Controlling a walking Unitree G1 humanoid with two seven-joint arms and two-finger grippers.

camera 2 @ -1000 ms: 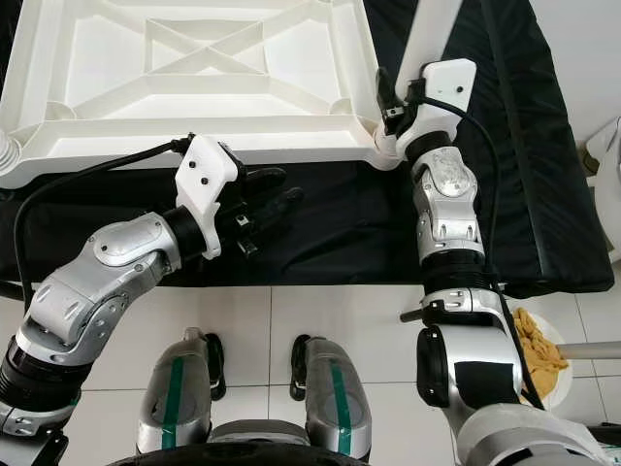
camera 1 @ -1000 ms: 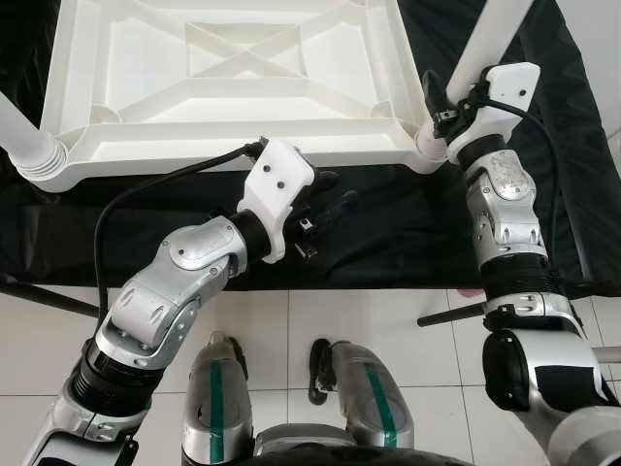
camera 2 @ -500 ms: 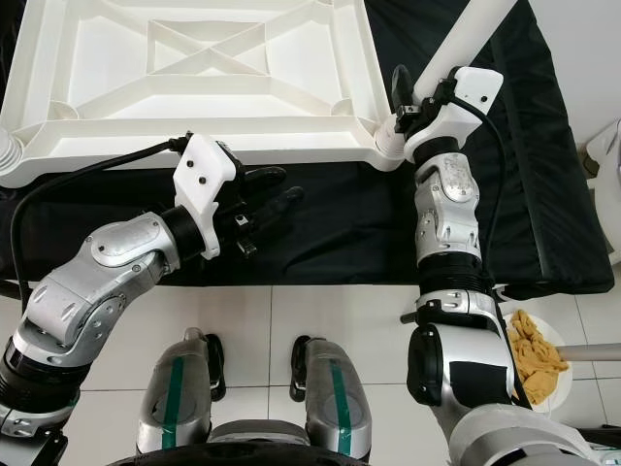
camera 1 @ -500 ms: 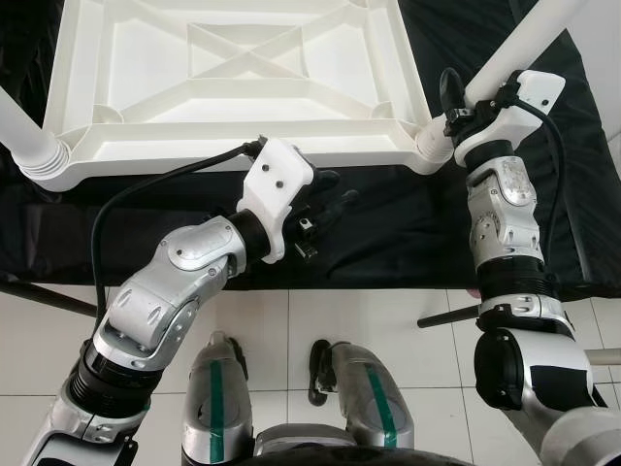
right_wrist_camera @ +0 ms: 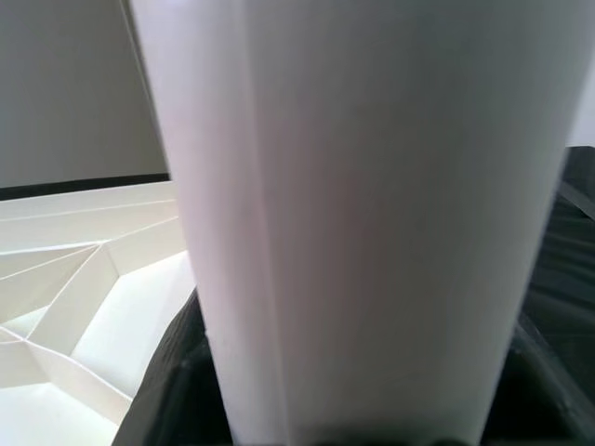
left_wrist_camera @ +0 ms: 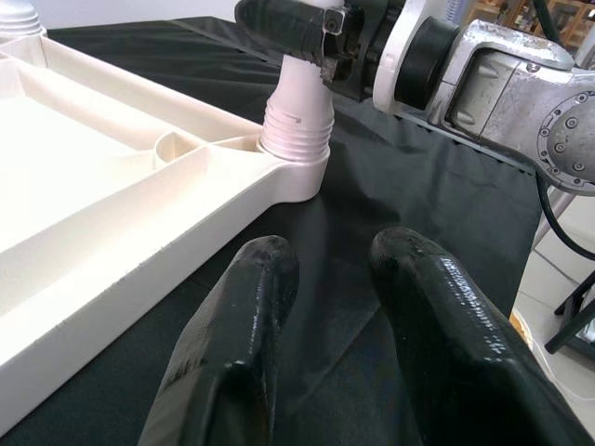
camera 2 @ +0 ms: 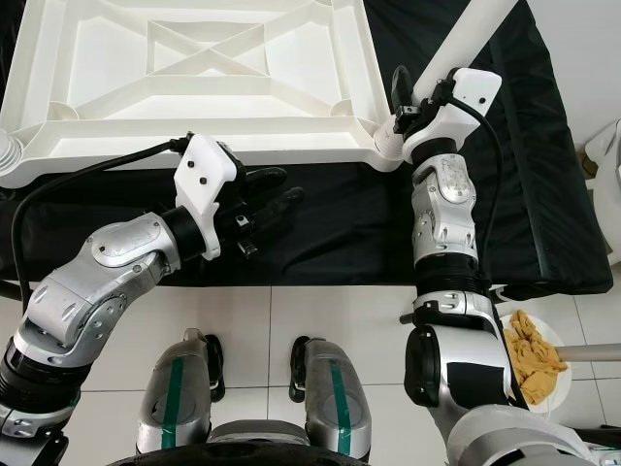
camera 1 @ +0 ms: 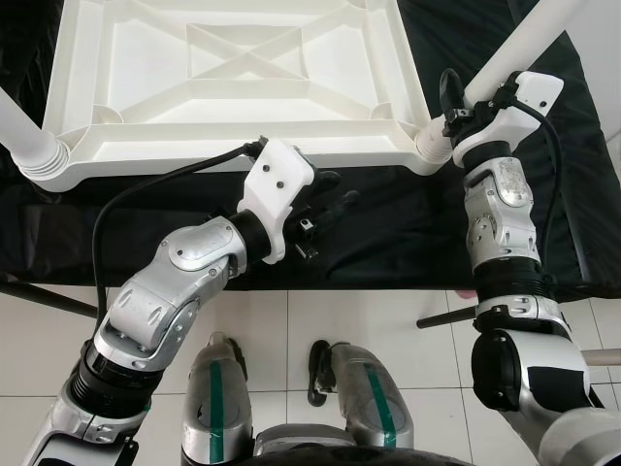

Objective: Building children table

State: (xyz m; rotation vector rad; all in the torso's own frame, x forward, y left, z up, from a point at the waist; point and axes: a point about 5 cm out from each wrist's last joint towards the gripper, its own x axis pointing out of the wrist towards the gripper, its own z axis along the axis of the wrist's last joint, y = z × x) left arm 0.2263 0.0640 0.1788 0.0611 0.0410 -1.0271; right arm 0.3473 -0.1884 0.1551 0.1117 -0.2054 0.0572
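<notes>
My right gripper (camera 1: 458, 97) pinches the white leg (camera 1: 514, 53) at the tabletop (camera 1: 228, 92) near-right corner socket — tilted, it could cross-thread; left gripper (camera 1: 325, 209) spread, idle.

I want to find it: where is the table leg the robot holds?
On the robot's right, the table leg stands in the tabletop's near corner, gripped by the right end effector.

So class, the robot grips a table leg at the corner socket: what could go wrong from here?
1. The table leg leans in its socket, so it may cross-thread or jam.
2. The left gripper hovers off the tabletop, so the unbraced top could slide on the black cloth.
</notes>
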